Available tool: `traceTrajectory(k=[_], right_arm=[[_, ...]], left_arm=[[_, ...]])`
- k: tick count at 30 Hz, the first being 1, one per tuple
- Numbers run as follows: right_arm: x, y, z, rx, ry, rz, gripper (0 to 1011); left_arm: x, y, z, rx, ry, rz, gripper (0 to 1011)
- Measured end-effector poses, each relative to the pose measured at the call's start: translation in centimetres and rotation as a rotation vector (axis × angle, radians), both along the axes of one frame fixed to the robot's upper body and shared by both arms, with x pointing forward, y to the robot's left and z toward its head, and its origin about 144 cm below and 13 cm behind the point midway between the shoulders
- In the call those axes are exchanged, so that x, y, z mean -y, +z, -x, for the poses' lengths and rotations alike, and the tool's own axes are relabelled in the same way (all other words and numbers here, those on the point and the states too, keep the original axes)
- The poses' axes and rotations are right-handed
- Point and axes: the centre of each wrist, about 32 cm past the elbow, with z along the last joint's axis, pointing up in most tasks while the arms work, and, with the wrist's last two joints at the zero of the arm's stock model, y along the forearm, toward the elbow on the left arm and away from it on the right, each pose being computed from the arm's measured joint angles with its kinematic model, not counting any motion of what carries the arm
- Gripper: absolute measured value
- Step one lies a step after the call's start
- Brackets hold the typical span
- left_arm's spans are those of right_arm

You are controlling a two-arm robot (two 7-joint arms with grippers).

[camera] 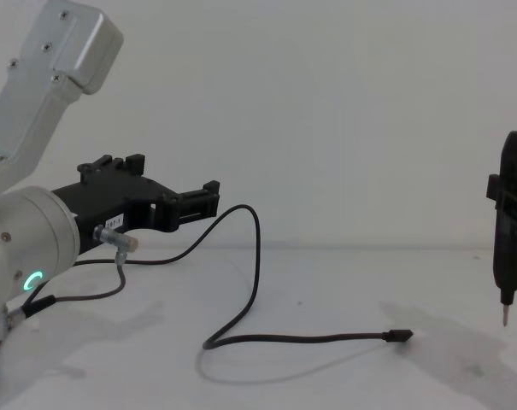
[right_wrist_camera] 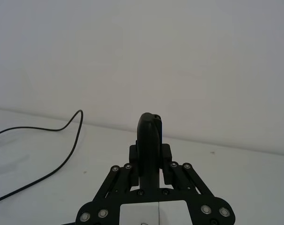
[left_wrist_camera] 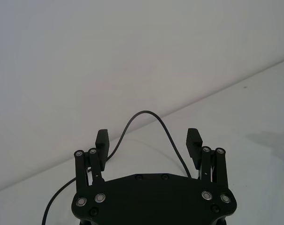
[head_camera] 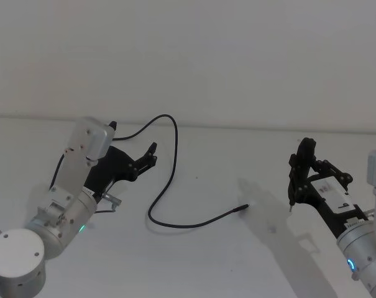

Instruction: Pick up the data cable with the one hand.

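Two spread fingers (left_wrist_camera: pixel 102 141) near data cable (left_wrist_camera: pixel 144 112)

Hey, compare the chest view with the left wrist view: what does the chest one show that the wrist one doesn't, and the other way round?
Chest view alone: the data cable ends in its plug, which lies flat on the table. At the right edge, the right gripper holds a slim pointed tool, tip above the table.
Left wrist view alone: a look from behind the left gripper at its jaws, spread wide and gripping nothing.
Both: the left gripper, and the cable's raised arch just beyond it.
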Motion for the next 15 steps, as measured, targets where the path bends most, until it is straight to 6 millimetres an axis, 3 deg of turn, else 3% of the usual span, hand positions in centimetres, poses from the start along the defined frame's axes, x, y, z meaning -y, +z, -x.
traceTrajectory(k=[15], right_arm=[[0.00, 0.00, 0.00, 0.000, 0.000, 0.000, 268]], left_arm=[[0.00, 0.00, 0.00, 0.000, 0.000, 0.000, 1001]])
